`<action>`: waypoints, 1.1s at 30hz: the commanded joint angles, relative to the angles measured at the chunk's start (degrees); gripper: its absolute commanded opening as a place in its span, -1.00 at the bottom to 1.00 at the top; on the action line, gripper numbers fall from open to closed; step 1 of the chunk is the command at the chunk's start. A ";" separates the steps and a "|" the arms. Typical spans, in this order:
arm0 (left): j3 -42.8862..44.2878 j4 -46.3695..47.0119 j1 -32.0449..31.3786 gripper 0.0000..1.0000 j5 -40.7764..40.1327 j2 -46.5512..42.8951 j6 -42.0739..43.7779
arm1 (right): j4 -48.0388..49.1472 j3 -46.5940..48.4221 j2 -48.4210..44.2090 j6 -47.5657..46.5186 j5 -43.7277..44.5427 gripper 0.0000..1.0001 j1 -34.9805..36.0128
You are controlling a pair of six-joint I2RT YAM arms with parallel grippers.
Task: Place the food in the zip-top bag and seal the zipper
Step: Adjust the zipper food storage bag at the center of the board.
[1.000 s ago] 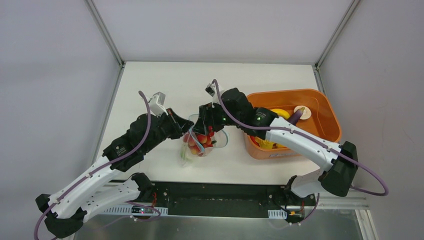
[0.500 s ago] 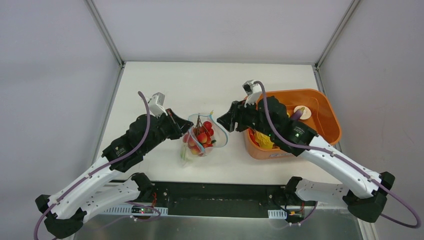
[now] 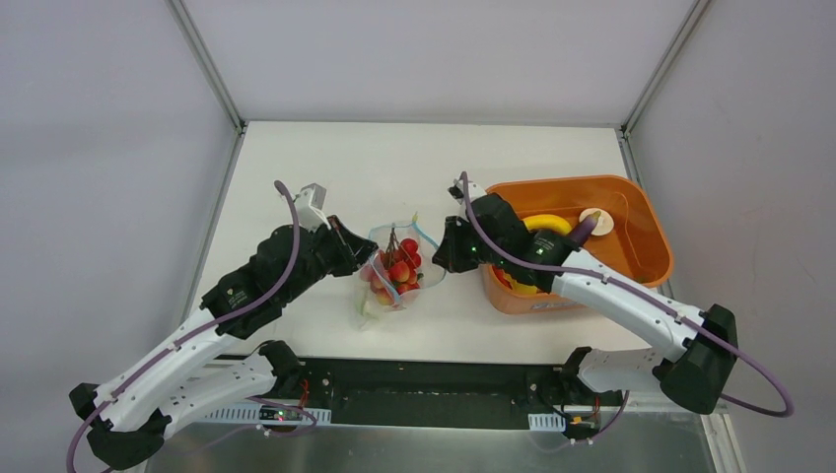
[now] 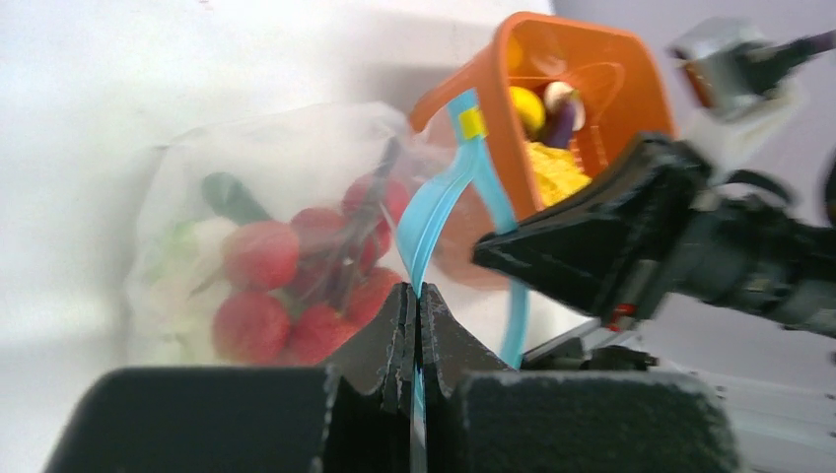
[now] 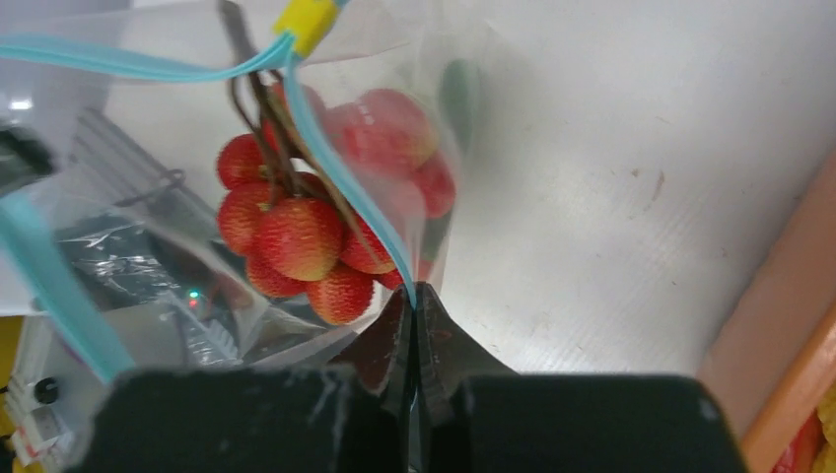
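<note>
The clear zip-top bag (image 3: 380,296) stands between the two arms with its mouth open, and a red bunch of food (image 3: 397,271) lies inside. My left gripper (image 3: 357,258) is shut on the left side of the blue zipper (image 4: 439,202), the strip running between its tips (image 4: 415,291). On the bag's right side, my right gripper (image 3: 441,258) is shut on the zipper (image 5: 335,172) too, pinched at the tips (image 5: 415,288). Red fruits (image 5: 296,236) show through the plastic. A yellow slider (image 5: 308,22) sits on the strip.
An orange tub (image 3: 562,183) stands to the right of the bag, close behind my right wrist. It holds yellow pieces (image 3: 545,223), a purple eggplant (image 3: 582,232) and a white mushroom (image 3: 596,219). White walls with metal rails (image 3: 212,69) enclose the table.
My right arm moved down to the bag's right edge, where its gripper went from open to shut on the zipper strip. The left arm has kept its hold.
</note>
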 commanded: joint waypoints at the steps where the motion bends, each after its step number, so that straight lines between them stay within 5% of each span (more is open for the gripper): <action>1: 7.79 -12.21 1.85 -1.00 -10.50 1.18 7.31 | 9.88 6.41 -3.60 1.14 -9.23 -1.00 0.08; 5: 15.69 -24.53 4.64 -1.00 -14.49 4.07 13.97 | 17.27 6.88 -2.80 4.59 -16.12 -1.00 0.11; 9: 20.31 -25.07 6.17 -1.00 -4.11 5.59 19.09 | 0.42 16.53 8.00 3.56 -2.30 -1.00 0.07; 13: 25.11 -29.96 6.37 -1.00 -3.68 9.27 20.32 | 7.19 16.31 8.38 4.61 -14.17 -1.00 0.20; 17: 27.16 -28.97 6.37 -1.00 8.88 10.77 20.83 | 7.37 17.97 9.90 6.31 -15.75 -1.00 -0.60; 21: 22.57 -25.82 6.53 -1.00 8.60 10.86 19.92 | 13.98 10.44 9.06 7.55 -8.27 -1.00 -1.14; 23: 19.43 -25.87 7.72 -1.00 9.72 14.32 19.01 | 9.48 10.31 14.36 7.71 -2.27 -1.00 -3.47; 26: 18.58 -23.64 8.04 -1.00 14.43 19.48 16.50 | 3.33 15.06 20.01 7.37 -6.83 -1.00 -5.17; 33: 23.20 -17.92 7.88 -1.00 12.97 10.59 14.87 | 13.66 12.75 8.02 6.86 -11.44 -1.00 -3.78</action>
